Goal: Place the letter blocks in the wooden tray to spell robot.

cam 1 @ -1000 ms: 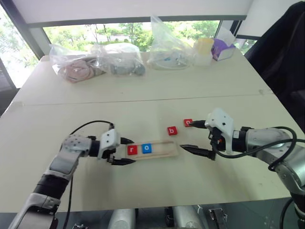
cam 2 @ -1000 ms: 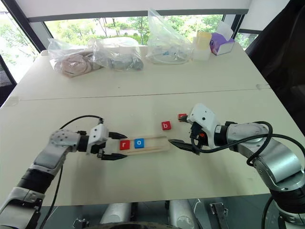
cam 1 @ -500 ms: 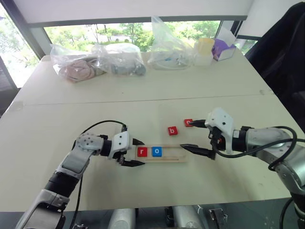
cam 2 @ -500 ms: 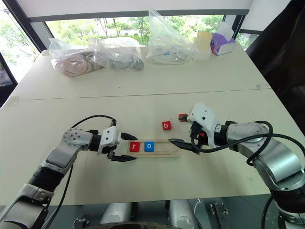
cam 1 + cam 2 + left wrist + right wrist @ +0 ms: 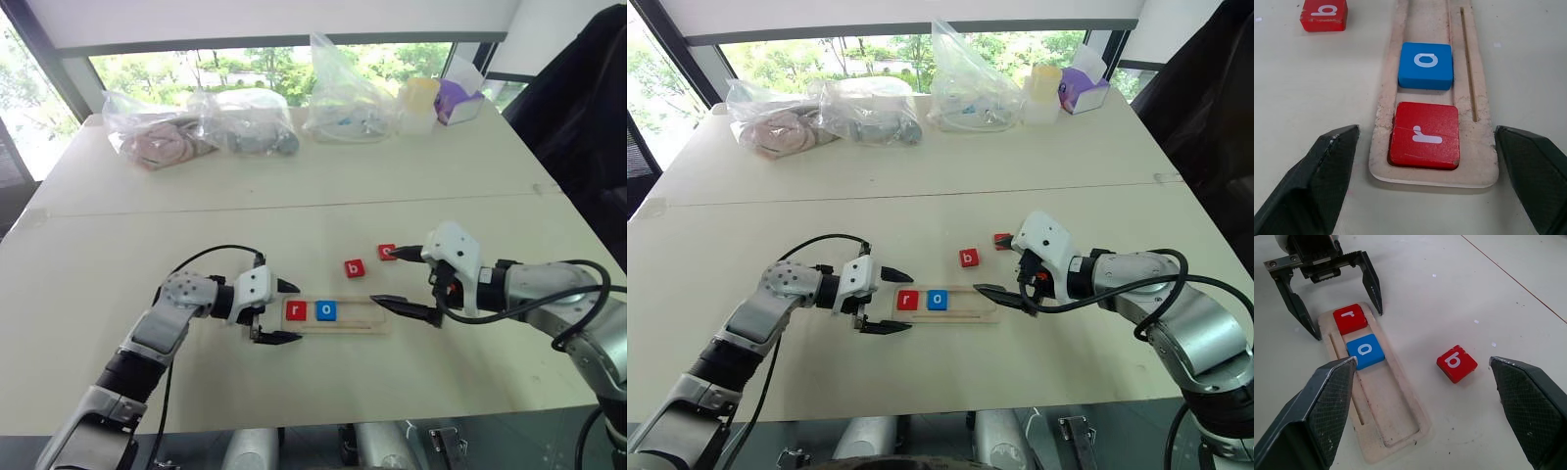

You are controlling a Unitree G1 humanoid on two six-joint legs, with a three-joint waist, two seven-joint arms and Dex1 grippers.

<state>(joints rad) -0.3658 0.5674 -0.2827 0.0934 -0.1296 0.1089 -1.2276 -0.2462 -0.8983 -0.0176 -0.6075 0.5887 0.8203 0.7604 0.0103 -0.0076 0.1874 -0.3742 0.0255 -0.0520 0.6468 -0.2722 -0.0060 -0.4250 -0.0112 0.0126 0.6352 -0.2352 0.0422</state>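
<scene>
The wooden tray (image 5: 355, 317) lies on the table in front of me, with a red r block (image 5: 295, 310) at its left end and a blue o block (image 5: 325, 310) beside it. A red b block (image 5: 354, 267) lies loose just behind the tray. Another red block (image 5: 386, 252) sits to its right, its letter hidden by a finger. My left gripper (image 5: 285, 312) is open, its fingers either side of the tray's left end and clear of it (image 5: 1480, 147). My right gripper (image 5: 384, 276) hangs open over the tray's right end, holding nothing.
Several clear plastic bags (image 5: 245, 122) with contents line the table's far edge, along with a yellow-capped container (image 5: 419, 103) and a purple box (image 5: 456, 101). A dark garment (image 5: 578, 117) hangs at the far right. A seam (image 5: 294, 208) crosses the table.
My left gripper slid to the right and the tray with the r and o blocks shifted right along with it. Its fingers now stand a little wider. The right gripper stayed still.
</scene>
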